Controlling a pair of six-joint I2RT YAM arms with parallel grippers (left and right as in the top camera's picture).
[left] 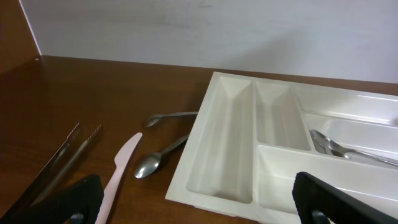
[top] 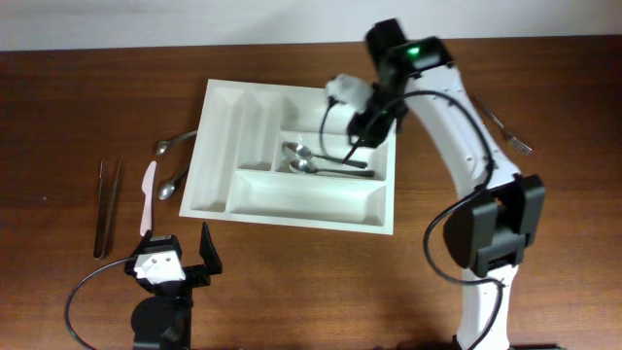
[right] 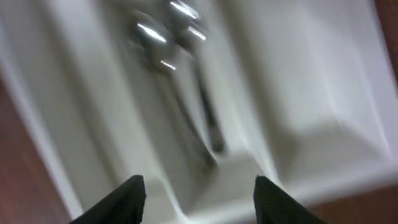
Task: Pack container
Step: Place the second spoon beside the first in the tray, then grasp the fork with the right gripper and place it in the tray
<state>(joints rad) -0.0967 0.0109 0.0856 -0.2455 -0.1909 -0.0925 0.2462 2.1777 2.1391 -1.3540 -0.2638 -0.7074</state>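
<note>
Right gripper (top: 358, 139) hangs half open and empty just above the container (top: 292, 208), over the slot holding two spoons (top: 309, 158).

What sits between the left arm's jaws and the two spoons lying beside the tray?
Nothing visible: both spoons lie on open table left of the tray, with the white knife further left.
</note>
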